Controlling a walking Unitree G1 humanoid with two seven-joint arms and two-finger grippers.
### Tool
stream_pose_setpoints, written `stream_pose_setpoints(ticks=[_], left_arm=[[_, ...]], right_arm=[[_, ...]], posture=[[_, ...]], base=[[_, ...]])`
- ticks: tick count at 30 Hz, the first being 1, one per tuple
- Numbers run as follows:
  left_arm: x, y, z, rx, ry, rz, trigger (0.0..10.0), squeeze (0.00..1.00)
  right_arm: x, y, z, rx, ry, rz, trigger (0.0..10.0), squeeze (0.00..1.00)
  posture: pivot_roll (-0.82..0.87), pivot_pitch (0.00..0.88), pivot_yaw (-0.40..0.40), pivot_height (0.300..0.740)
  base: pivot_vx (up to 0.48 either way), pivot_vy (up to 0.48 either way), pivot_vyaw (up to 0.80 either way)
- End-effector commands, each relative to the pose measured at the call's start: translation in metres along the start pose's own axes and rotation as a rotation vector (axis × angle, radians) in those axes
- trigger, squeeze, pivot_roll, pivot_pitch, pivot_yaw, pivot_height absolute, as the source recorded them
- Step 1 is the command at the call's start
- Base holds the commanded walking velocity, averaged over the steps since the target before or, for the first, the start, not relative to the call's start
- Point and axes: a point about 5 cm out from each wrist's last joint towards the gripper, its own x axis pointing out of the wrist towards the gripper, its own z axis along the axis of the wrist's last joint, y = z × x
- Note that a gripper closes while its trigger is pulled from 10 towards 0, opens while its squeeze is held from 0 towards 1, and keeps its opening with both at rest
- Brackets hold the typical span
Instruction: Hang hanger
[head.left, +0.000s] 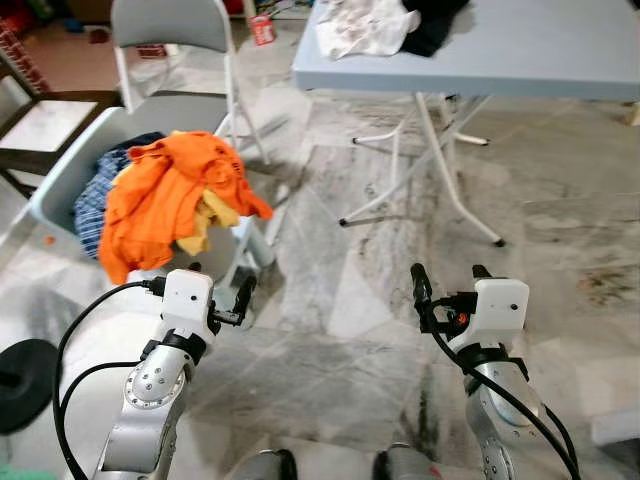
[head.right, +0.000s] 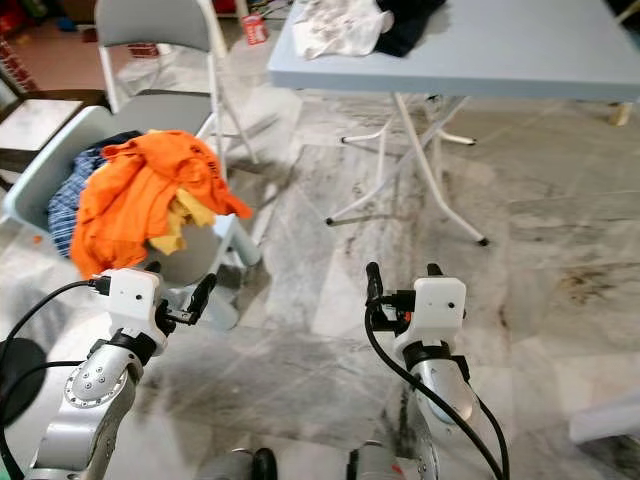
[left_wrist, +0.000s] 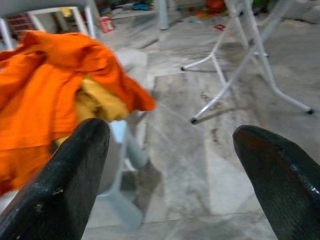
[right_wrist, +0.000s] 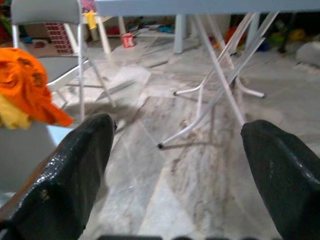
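Observation:
Both arms are held low in front of me over the marble floor. My left gripper (head.left: 220, 285) is open with nothing between its fingers, just beside the front corner of a pale blue plastic chair (head.left: 70, 170). An orange garment (head.left: 165, 195) is heaped on the chair over a yellow cloth (head.left: 205, 222) and a blue plaid cloth (head.left: 95, 195). In the left wrist view the orange garment (left_wrist: 45, 85) lies beyond one black finger (left_wrist: 65, 185). My right gripper (head.left: 450, 278) is open and empty, facing the table legs (right_wrist: 220, 85).
A grey folding table (head.left: 540, 50) stands ahead on the right, with a white cloth (head.left: 362, 28) and a dark cloth (head.left: 432, 25) on it. A grey folding chair (head.left: 170, 30) stands behind the plastic chair. A black round base (head.left: 22, 380) lies at far left.

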Motion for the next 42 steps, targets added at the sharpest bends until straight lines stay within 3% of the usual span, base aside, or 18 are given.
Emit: stream_pose_setpoints(ticks=[1, 25, 37, 42], left_arm=[[-0.001, -0.002, -0.002, 0.008, 0.012, -0.01, 10.0, 0.0], [0.002, 0.002, -0.01, -0.007, 0.039, 0.016, 10.0, 0.0], [0.0, -0.005, -0.003, -0.036, -0.022, -0.075, 10.0, 0.0], [0.0, -0.007, -0.002, -0.044, -0.028, -0.092, 10.0, 0.0]], right_arm=[[-0.003, -0.004, -0.001, 0.014, 0.005, -0.012, 10.0, 0.0], [-0.006, 0.0, -0.002, 0.031, 0.003, 0.018, 10.0, 0.0], [-0.007, 0.001, 0.001, 0.017, -0.015, 0.042, 10.0, 0.0], [-0.008, 0.002, 0.001, 0.016, -0.017, 0.054, 10.0, 0.0]], posture=[[-0.07, 0.22, 0.065, 0.74], [-0.07, 0.227, 0.067, 0.74], [-0.08, 0.229, 0.067, 0.74], [-0.08, 0.228, 0.062, 0.74]], base=[[0.0, 0.398, 0.0], [0.0, 0.446, 0.0], [0.0, 0.0, 0.0], [0.209, 0.0, 0.59]])
